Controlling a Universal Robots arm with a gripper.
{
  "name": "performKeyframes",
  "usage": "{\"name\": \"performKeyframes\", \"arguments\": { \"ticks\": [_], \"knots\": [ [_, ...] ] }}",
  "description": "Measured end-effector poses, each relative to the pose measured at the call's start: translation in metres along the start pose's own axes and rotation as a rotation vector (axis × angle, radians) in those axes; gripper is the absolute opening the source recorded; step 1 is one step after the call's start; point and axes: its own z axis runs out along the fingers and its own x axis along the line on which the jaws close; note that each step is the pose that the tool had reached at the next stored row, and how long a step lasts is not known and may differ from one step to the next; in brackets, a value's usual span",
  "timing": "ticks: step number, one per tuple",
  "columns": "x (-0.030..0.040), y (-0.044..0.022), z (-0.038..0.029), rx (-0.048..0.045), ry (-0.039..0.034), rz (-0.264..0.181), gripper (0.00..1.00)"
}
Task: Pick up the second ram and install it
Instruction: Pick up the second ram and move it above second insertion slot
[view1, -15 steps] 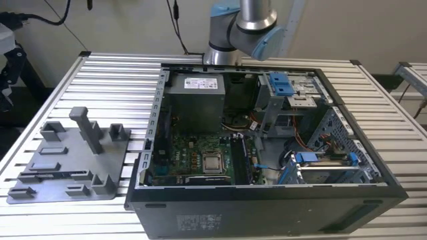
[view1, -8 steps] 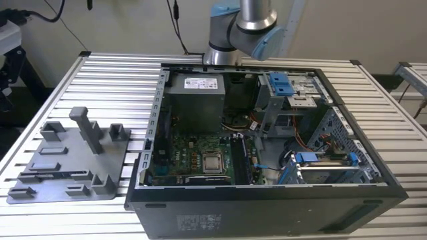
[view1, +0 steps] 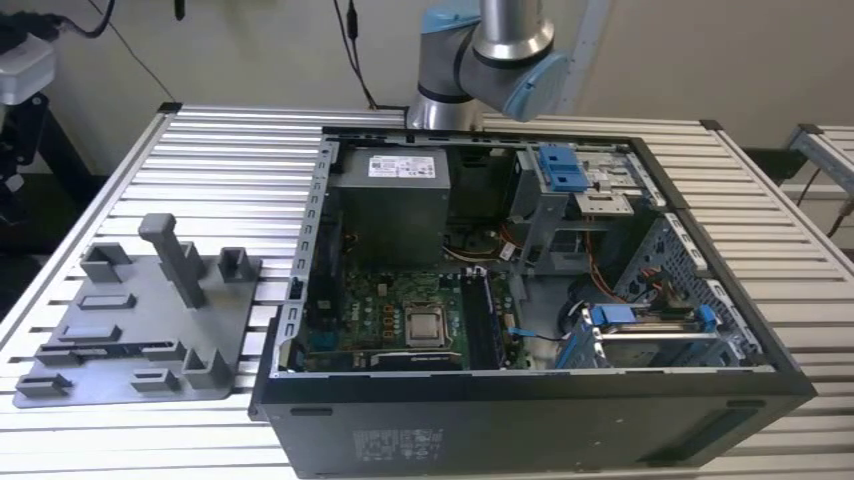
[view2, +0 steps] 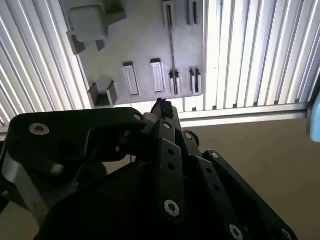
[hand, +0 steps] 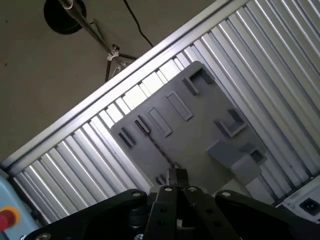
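Observation:
In both wrist views my gripper hangs high above the grey fixture plate, its black fingertips pressed together with nothing between them. A thin dark strip runs between two small holders on that plate; it looks like the second ram standing on edge, though I cannot be sure. The exterior view has the same plate lying on the slatted table to the left of the open computer case. Inside the case, long black slots sit beside the processor.
The arm's base and elbow rise behind the case. A tall grey post and several low blocks stand on the fixture plate. The table edge and floor lie below the gripper. Blue drive brackets sit in the case's right half.

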Motion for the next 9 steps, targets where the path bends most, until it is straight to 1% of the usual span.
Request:
{"name": "performKeyframes", "arguments": {
  "ticks": [9],
  "knots": [
    [0.0000, -0.0001, 0.0014, 0.0039, 0.0042, -0.163, 0.11]
  ]
}}
